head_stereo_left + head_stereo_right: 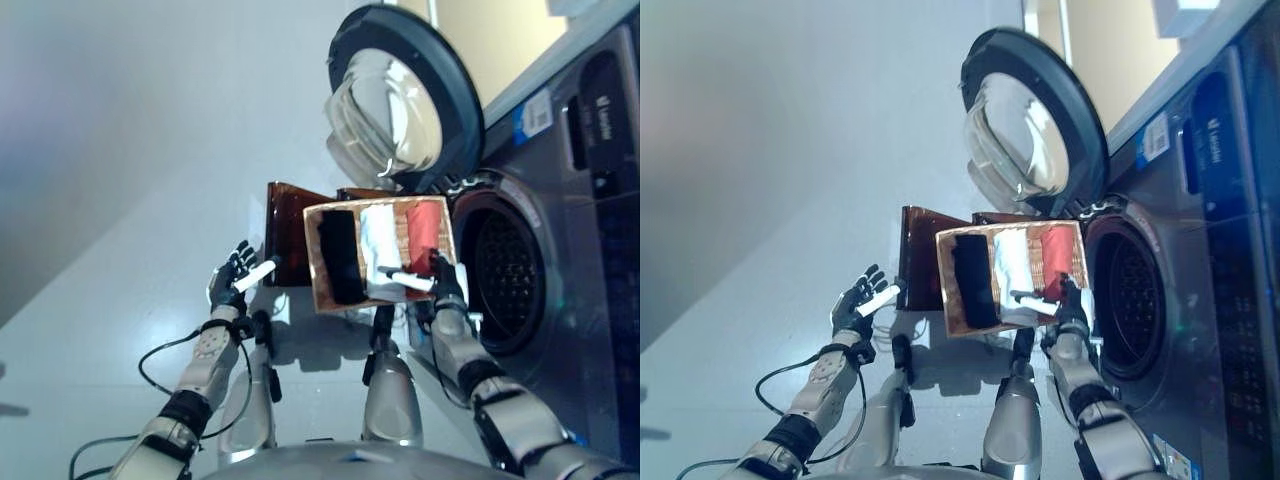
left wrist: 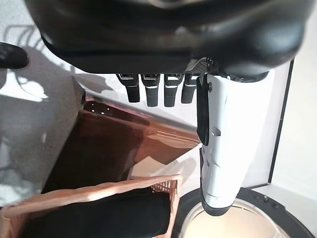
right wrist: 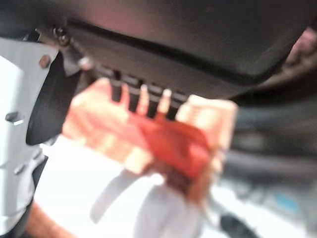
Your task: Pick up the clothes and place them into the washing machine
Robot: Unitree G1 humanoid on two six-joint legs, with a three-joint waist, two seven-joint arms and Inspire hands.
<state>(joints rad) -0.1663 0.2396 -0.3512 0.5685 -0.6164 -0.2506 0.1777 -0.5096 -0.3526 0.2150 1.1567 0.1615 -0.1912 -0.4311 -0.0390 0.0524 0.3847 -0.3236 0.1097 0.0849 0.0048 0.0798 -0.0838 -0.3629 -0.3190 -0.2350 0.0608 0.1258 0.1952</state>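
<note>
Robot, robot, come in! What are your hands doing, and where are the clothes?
Left hand open, idle beside basket. Right hand open over red cloth. Black cloth, white cloth still in basket. Washer door open, nothing blocking.

- A basket (image 1: 322, 292) is set just left of the washing machine (image 1: 590, 250) drum opening.
- Three clothes (image 1: 385, 250) are laid side by side in the basket.
- The door (image 1: 405, 95) is swung open behind the basket.

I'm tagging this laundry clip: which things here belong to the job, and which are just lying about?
Job:
black garment
white garment
red garment
basket
washing machine, door open
right hand, over the basket

Lying about:
brown stand
left hand, open, idle
</note>
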